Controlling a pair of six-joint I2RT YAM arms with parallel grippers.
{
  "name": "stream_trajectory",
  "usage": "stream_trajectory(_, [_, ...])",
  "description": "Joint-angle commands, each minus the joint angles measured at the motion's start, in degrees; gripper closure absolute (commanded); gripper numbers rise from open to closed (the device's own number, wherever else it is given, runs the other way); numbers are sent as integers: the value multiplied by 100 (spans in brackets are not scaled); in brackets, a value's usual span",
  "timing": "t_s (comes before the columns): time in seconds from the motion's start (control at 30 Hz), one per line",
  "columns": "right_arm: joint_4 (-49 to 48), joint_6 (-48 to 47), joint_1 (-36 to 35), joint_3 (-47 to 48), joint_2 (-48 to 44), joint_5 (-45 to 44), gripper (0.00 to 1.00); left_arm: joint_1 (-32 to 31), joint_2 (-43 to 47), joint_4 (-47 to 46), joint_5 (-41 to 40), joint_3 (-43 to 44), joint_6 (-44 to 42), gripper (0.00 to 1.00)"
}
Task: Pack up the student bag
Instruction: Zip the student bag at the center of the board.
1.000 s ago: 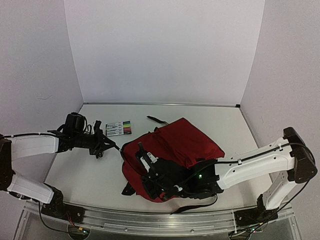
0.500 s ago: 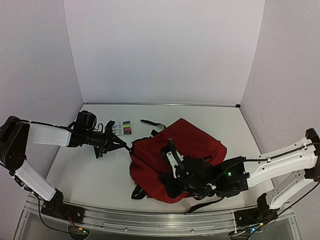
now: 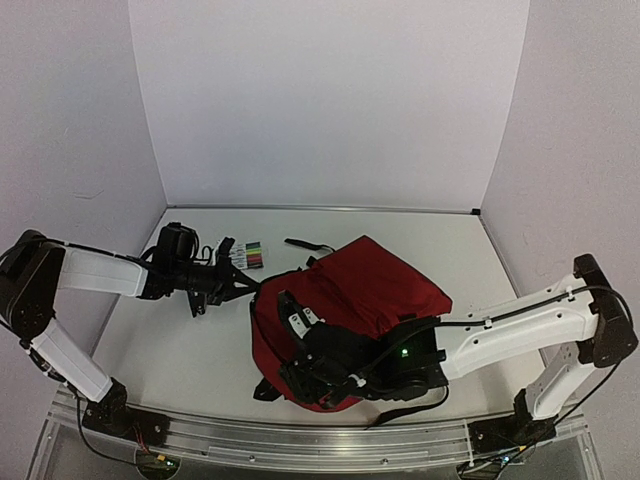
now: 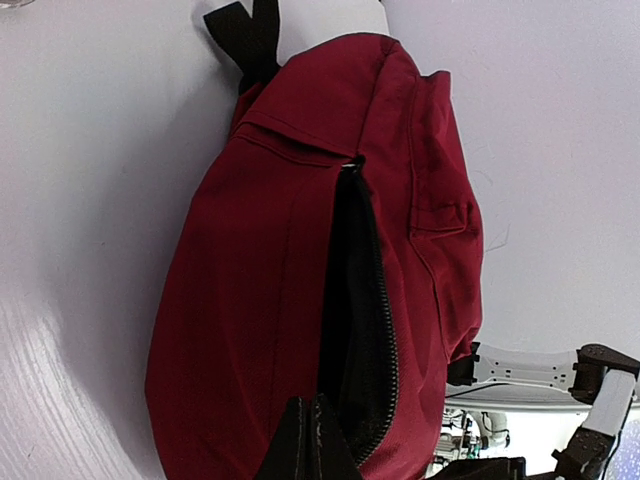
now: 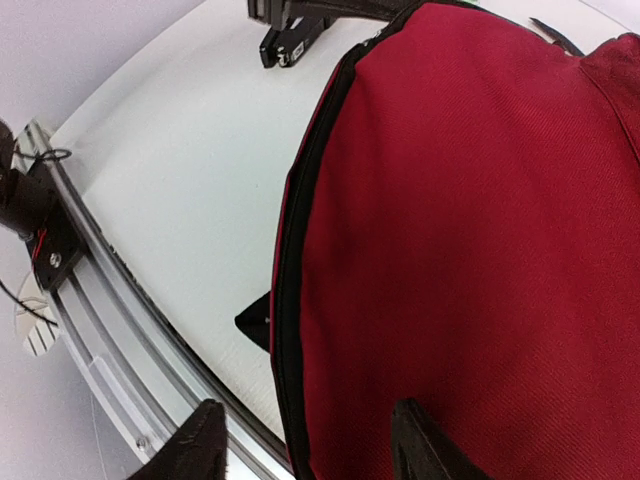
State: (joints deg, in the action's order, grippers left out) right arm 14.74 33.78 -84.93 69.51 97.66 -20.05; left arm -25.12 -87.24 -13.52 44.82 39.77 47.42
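Left gripper (image 4: pixel 310 445) together at bag (image 4: pixel 260 300) zip (image 4: pixel 378 330); right gripper (image 5: pixel 312 450) apart above bag. Best: grip lower rim, spread opening wide.

Red student bag (image 3: pixel 375 285) — black zipper (image 4: pixel 385 340), black straps (image 4: pixel 245 35); marker pack (image 3: pixel 250 251) striped in several colours; white table (image 3: pixel 170 340).

Light: we get bright, even white.
Shadows: soft under the student bag (image 3: pixel 370 290).
Glare: sheen on the table (image 4: pixel 45 390).

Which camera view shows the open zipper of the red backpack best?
Left wrist: the zipper lies mid-frame, teeth and gap clear. Right wrist shows only its black edge; the top view barely shows it.
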Motion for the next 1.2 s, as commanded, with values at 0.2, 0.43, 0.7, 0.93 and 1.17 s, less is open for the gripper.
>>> stream_trajectory(0.2, [446, -462, 20, 1786, 1210, -1192, 19, 8, 839, 196, -385, -388, -18, 100])
stream_trajectory(0.43, [1208, -513, 276, 3263, 2524, -1677, 20, 8, 1111, 415, -503, -415, -23, 100])
stream_trajectory(0.7, [1345, -861, 398, 3874, 3017, -1821, 76, 8, 1475, 715, -725, -494, -68, 100])
stream_trajectory(0.93, [1320, -979, 356, 3442, 2550, -1396, 100, 22, 1642, 1073, -1110, -362, -131, 100])
stream_trajectory(1.17, [835, -1020, 106, 2028, 1340, -798, 100, 149, 1706, 1084, -1234, -210, -137, 100])
